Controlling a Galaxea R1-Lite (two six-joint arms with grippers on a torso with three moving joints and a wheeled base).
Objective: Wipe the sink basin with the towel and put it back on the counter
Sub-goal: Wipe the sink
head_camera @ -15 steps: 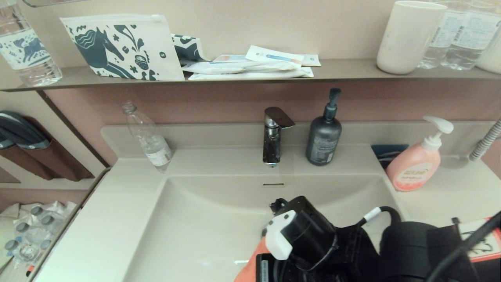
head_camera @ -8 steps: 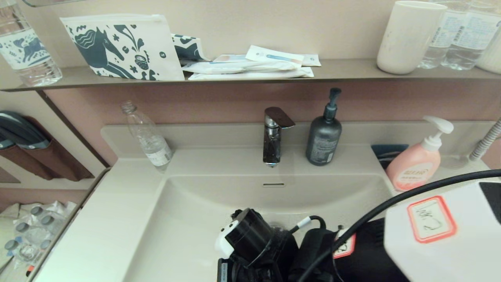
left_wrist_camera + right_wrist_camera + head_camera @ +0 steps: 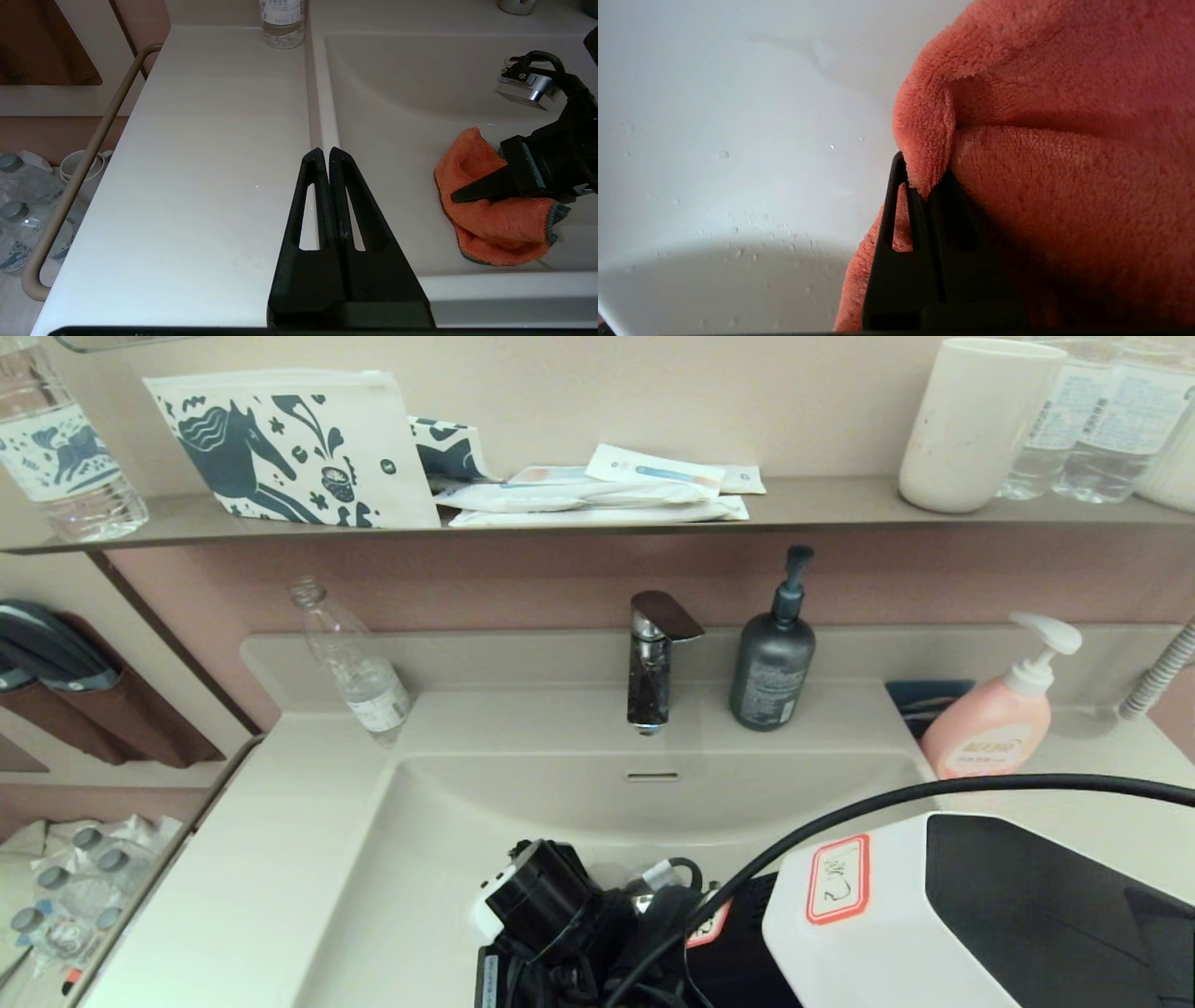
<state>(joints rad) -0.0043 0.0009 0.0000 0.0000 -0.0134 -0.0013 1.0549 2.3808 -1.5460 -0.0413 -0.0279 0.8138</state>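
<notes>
The orange-coral towel (image 3: pixel 495 224) lies bunched on the floor of the off-white sink basin (image 3: pixel 523 812), toward its front. My right gripper (image 3: pixel 924 179) is shut on a fold of the towel (image 3: pixel 1064 140) and holds it against the wet basin (image 3: pixel 714 140). In the head view the right arm (image 3: pixel 541 905) reaches low over the basin's front and hides the towel. My left gripper (image 3: pixel 325 151) is shut and holds nothing. It hangs over the counter (image 3: pixel 210 140) by the basin's left rim, out of the head view.
A chrome faucet (image 3: pixel 651 663), a dark pump bottle (image 3: pixel 773 663) and a pink soap bottle (image 3: pixel 994 728) stand along the back ledge. A clear bottle (image 3: pixel 355 667) leans at the back left. A rail (image 3: pixel 88 154) runs along the counter's left edge.
My right arm has swept leftward across the basin's front, dragging the towel with it. The towel's orange corner no longer shows in the head view.
</notes>
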